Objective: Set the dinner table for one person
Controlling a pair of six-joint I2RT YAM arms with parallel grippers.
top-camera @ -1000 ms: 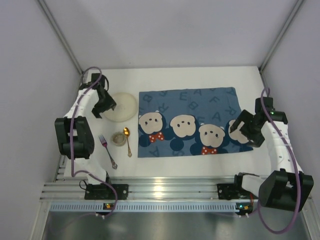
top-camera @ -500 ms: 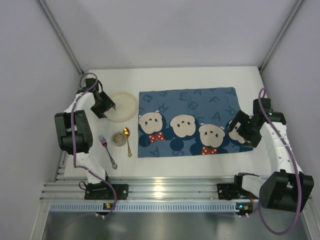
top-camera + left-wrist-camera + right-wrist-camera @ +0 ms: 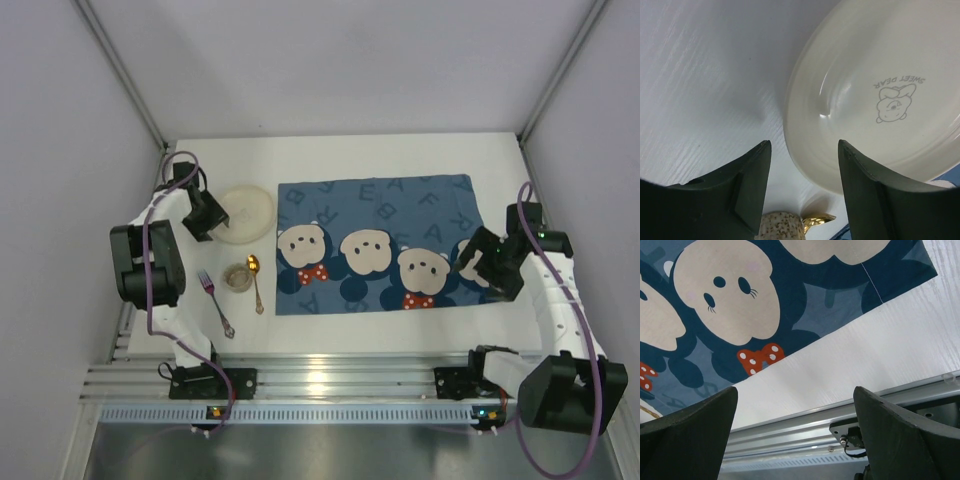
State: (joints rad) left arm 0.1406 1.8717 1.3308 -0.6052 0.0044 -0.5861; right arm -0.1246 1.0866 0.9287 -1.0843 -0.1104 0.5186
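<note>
The dinner table (image 3: 350, 155) is a plain white top. A cream plate (image 3: 248, 212) with a small bear print lies at its left, and it fills the upper right of the left wrist view (image 3: 880, 75). My left gripper (image 3: 210, 226) is at the plate's left rim. Its jaws (image 3: 804, 150) stand apart with the near rim between them and nothing clamped. A speckled cup (image 3: 237, 277), a gold spoon (image 3: 256, 285) and a fork (image 3: 216, 302) lie nearer the front. My right gripper (image 3: 478, 258) hovers wide open over the near right corner of the blue mouse-print mat (image 3: 390, 210), holding nothing (image 3: 795, 395).
The mat (image 3: 805, 305) covers the table's middle and right. A metal rail (image 3: 320, 380) with both arm bases runs along the near edge. Frame posts and grey walls close in the sides and back. The cup (image 3: 782, 225) and spoon tip (image 3: 820, 220) show below the left fingers.
My left gripper has settled closer onto the plate's left rim and its jaws have narrowed. My right gripper has drifted slightly toward the near edge, still wide open.
</note>
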